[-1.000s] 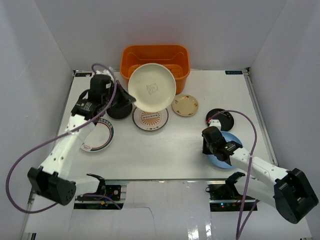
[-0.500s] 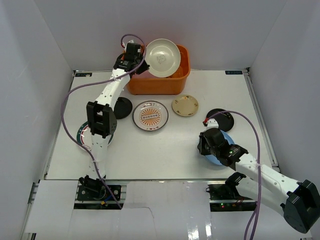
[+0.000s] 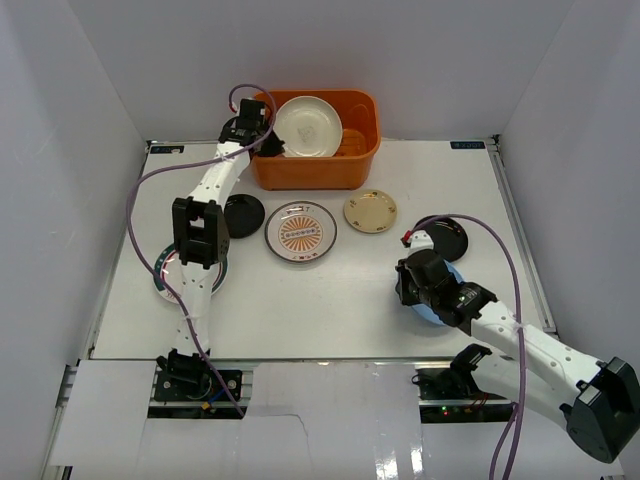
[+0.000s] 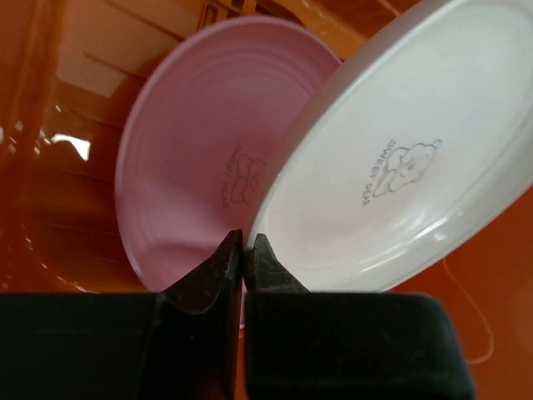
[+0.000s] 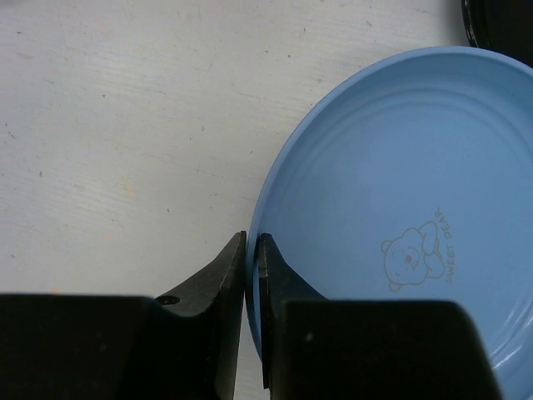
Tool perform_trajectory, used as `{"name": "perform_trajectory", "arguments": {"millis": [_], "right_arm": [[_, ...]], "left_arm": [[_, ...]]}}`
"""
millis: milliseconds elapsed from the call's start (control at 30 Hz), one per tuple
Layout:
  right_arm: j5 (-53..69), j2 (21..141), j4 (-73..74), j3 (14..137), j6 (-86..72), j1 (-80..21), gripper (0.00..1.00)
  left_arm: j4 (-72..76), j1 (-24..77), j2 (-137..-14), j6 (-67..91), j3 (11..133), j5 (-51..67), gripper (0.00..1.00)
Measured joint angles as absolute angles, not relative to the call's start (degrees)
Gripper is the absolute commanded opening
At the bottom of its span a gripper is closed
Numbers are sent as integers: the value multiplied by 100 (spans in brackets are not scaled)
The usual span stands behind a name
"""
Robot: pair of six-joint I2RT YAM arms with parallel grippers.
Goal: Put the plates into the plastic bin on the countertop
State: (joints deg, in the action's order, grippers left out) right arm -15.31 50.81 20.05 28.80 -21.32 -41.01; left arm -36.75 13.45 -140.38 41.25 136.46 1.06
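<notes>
Careful, left gripper (image 4: 243, 250) pinches the cream plate (image 4: 400, 158) by its edge (right gripper (image 5: 251, 250) pinches the blue plate (image 5: 383, 233)), so it could slip onto the pink plate (image 4: 191, 175).

bright, even light | soft shadows | wrist foregrounds blurred | orange glare

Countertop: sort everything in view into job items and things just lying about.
Job: orange bin, cream plate in left gripper, pink plate, blue plate in right gripper, sunburst plate, tan plate, left-side black plate, right-side black plate, patterned plate, countertop.
Not job: purple cables, white walls.
</notes>
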Motion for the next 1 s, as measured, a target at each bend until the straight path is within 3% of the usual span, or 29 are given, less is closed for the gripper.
{"name": "perform_trajectory", "arguments": {"millis": [100,333,467,633,733,1000], "right_arm": [[-1579,5017,2117,3055,-2056,-4101,8],[-1601,5081,2255,3909,-1973,-4106,8],[-1656,5393,2239,4519,-1820,-4106,8],[-1625,6106,2036,5520,-1459,-4106,8],[-1605,6740,1813,6259,-1120,-4106,8],[-1166,9032,939,8604,58,-4108,8]], "left_arm": [[-3623,1382,-14070,4163,13504,233,33],[-3312,1400,-14068,4265,13371,589,55],[-3085,1396,-13974,4263,13273,882,78],[-2832,1393,-13382,4141,13085,1186,91],[-2521,1393,-12245,4045,12230,1203,92],[-1444,1396,-7236,3647,8130,722,97]]}}
